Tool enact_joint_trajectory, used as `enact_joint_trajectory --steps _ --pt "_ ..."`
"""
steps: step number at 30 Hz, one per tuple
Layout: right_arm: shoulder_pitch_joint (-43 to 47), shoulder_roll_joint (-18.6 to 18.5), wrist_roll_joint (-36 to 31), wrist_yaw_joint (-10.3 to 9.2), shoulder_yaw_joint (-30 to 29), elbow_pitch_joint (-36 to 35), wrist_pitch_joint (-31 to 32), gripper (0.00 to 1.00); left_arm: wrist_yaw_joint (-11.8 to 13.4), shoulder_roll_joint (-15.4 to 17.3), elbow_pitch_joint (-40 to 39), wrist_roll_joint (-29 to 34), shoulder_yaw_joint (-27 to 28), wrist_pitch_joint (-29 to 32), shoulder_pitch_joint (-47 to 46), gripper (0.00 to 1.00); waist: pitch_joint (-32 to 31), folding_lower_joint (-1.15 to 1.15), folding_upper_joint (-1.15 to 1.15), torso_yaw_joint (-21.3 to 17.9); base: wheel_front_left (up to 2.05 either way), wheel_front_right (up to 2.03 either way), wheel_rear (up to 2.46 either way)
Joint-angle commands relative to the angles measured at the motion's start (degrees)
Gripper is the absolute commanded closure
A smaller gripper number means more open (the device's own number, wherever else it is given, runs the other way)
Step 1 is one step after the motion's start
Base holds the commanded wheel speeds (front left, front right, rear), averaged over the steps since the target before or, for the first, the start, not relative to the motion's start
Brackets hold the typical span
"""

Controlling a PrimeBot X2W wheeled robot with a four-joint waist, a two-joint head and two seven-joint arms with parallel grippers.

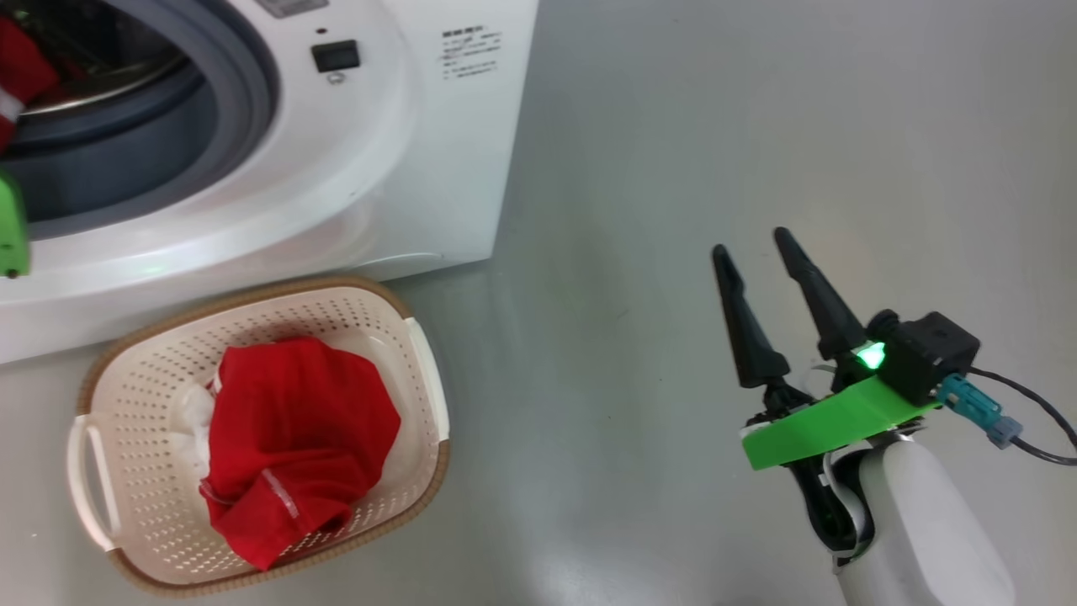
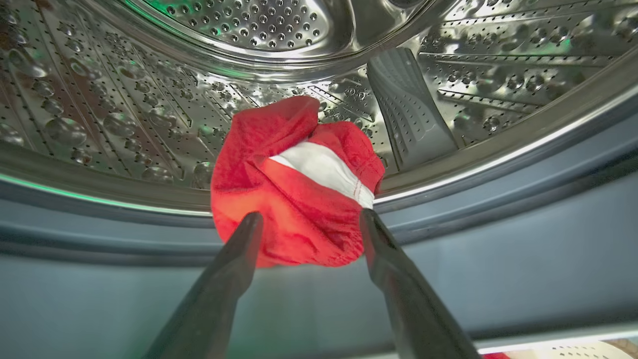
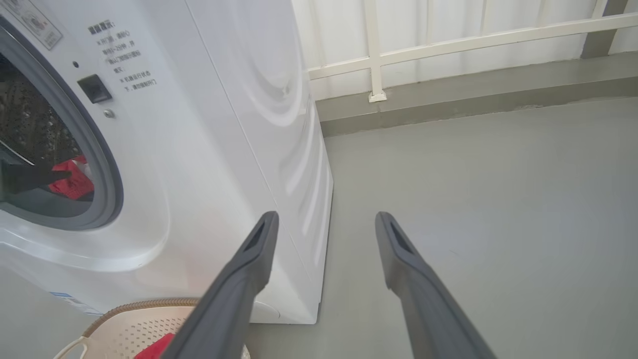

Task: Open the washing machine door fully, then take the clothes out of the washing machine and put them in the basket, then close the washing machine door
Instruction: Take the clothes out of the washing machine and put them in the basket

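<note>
The washing machine (image 1: 437,126) stands open, its door out of view. A red garment with a white panel (image 2: 294,184) lies at the drum's front lip, over the grey rubber ring (image 2: 498,209). My left gripper (image 2: 309,219) is open inside the opening, its fingertips (image 2: 249,227) on either side of the garment's lower edge. That garment (image 3: 75,179) also shows in the right wrist view. Another red garment (image 1: 294,438) lies in the cream basket (image 1: 252,290) on the floor in front of the washer. My right gripper (image 1: 750,241) hangs open and empty over bare floor, right of the machine.
The grey floor (image 1: 673,126) stretches right of the washer. A white railing and low kerb (image 3: 448,65) run behind it. The basket (image 3: 144,304) sits close against the machine's base. A cable (image 1: 1035,412) trails from my right wrist.
</note>
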Motion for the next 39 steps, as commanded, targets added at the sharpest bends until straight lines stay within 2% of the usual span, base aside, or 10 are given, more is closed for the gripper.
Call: enact_joint_trajectory --steps 1,14,21,22,23,24,25,27,28,39 --pt "-0.1 0.5 0.2 0.09 1.6 -1.3 -0.3 0.0 0.9 3.9 0.0 0.7 0.4 0.2 -1.9 0.0 0.7 0.0 0.0 -0.8 0.0 0.0 0.0" --pt "-0.4 0.7 0.1 0.09 2.8 -1.3 -0.3 0.0 1.6 6.2 5.1 3.4 -3.4 0.3 -5.7 0.0 2.3 0.0 0.0 -2.5 0.0 0.0 0.0" --pt "-1.0 0.7 0.0 0.09 3.3 -1.4 -0.3 0.0 0.1 7.6 6.0 2.4 -3.5 0.1 -7.4 0.0 3.4 0.0 0.0 -2.7 0.0 0.0 0.0" --pt "-1.0 0.7 -0.1 0.09 3.3 -1.4 -0.3 0.0 0.0 7.6 6.1 2.3 -3.5 0.1 -7.4 0.05 3.5 0.0 0.0 -2.7 0.0 0.0 0.0" --pt "-1.1 0.7 -0.1 0.09 3.3 -1.4 -0.3 0.0 -0.1 7.6 6.2 2.2 -3.6 0.1 -7.5 0.36 3.6 0.0 0.0 -2.7 0.0 0.0 0.0" --pt "-1.1 0.7 -0.1 0.09 3.3 -1.4 -0.3 0.0 -0.1 7.6 6.2 2.2 -3.6 0.1 -7.5 0.36 3.6 0.0 0.0 -2.7 0.0 0.0 0.0" --pt "-1.2 0.7 -0.1 0.09 3.3 -1.4 -0.3 0.0 -0.4 7.4 6.3 1.8 -3.4 0.0 -7.4 0.59 3.6 0.0 0.0 -2.7 0.0 0.0 0.0" --pt "-1.3 0.7 -0.1 0.09 3.2 -1.4 -0.3 0.0 -0.6 7.2 6.4 1.3 -3.3 -0.4 -7.2 0.92 3.6 0.0 0.0 -2.6 0.0 0.0 0.0" --pt "-1.3 0.7 -0.1 0.09 3.2 -1.4 -0.3 0.0 -0.5 7.0 6.5 1.0 -3.1 -0.9 -7.1 0.98 3.6 0.0 0.0 -2.5 0.0 0.0 0.0" --pt "-1.3 0.7 -0.5 0.09 2.5 -1.0 -0.3 0.0 -1.2 4.6 6.7 -1.9 -2.3 -6.1 -5.9 1.0 2.3 0.0 0.0 -0.9 0.0 0.0 0.0"
